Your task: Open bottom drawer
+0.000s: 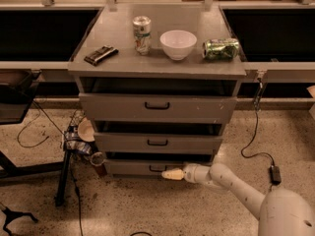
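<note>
End effector (172, 174) sitting low at the bottom drawer (129, 168)
The drawer front is lying just left of the end effector, its black handle (156, 169) right at the tip; clenched or released, I cannot tell. The drawer is looking rigid and probably light, so I am judging the handle the only hold, pulled straight outward.

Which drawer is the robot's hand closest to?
The bottom drawer, the lowest and shallowest of the three grey ones. The gripper is low down, right at its front; the middle drawer and top drawer sit higher up.
</note>
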`<action>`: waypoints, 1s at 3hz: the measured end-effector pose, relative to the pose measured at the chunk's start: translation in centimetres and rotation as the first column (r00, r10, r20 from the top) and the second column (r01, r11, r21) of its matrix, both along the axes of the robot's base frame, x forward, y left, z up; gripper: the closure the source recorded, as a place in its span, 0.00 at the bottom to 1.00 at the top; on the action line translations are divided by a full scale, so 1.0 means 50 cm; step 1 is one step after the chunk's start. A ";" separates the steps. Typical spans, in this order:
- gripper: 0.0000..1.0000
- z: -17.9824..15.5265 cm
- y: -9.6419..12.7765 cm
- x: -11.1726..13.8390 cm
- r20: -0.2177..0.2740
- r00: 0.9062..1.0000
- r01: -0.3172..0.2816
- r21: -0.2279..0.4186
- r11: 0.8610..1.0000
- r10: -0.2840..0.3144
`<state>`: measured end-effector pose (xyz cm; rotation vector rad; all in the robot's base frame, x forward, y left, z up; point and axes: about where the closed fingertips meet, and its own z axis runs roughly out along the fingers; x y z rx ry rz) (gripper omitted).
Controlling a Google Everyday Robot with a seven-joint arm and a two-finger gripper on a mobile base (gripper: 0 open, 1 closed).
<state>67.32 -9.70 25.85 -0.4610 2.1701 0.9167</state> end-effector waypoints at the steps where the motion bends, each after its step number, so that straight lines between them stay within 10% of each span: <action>1: 0.00 0.001 0.033 0.027 0.039 0.999 0.004 0.035 0.999 -0.005; 3: 0.00 -0.003 0.087 0.066 0.077 0.997 -0.006 0.049 0.999 0.002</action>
